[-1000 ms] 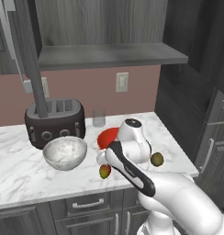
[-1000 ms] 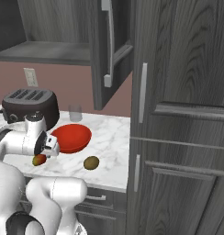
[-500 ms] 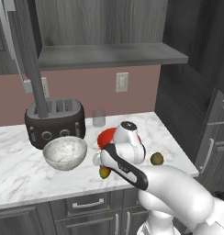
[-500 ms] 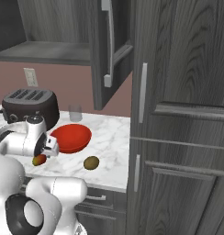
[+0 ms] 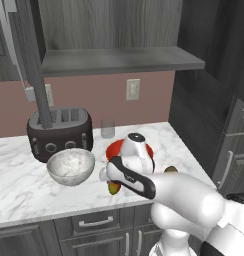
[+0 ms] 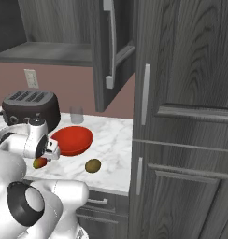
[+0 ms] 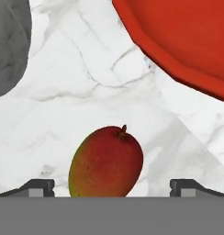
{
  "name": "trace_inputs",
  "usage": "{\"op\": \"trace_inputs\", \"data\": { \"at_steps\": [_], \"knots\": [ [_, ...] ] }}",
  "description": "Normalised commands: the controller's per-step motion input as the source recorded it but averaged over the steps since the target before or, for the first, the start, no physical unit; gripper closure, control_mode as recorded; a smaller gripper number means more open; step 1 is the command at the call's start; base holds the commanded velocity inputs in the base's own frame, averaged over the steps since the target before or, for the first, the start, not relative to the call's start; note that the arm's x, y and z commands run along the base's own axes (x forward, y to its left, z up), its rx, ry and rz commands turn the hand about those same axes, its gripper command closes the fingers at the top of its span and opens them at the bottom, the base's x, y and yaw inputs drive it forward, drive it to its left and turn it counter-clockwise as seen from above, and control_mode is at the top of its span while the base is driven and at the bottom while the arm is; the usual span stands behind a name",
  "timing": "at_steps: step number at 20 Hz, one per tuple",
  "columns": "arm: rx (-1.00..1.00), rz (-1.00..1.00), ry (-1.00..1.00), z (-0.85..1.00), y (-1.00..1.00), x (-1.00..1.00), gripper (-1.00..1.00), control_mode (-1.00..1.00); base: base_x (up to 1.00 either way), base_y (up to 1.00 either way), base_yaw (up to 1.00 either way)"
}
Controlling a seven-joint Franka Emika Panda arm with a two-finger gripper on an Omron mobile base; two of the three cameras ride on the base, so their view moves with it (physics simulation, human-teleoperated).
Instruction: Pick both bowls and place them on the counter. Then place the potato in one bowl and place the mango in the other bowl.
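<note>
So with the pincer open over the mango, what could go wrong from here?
1. The mango is a smooth oval lying free on the counter; as the open pincer closes, it may roll or squirt out.
2. The red bowl sits close beside it, so a finger could nudge its rim.
3. The potato lies near the counter's front edge; a knock from the arm might send it off.

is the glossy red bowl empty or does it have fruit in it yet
Empty. The glossy red bowl shows a bare inside, while the red-and-green mango and olive-brown potato lie on the white marble counter.
</note>
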Motion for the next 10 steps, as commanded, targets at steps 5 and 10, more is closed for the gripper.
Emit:
{"op": "trace_inputs", "data": {
  "at_steps": [5, 10],
  "knots": [
    [0.0, -0.02, 0.05, -0.26, 0.02, 0.02, -1.0, -1.0, 0.0, 0.0, 0.0],
    [0.0, -0.03, 0.0, -0.2, 0.06, 0.06, -1.0, -1.0, 0.0, 0.0, 0.0]
  ]
}}
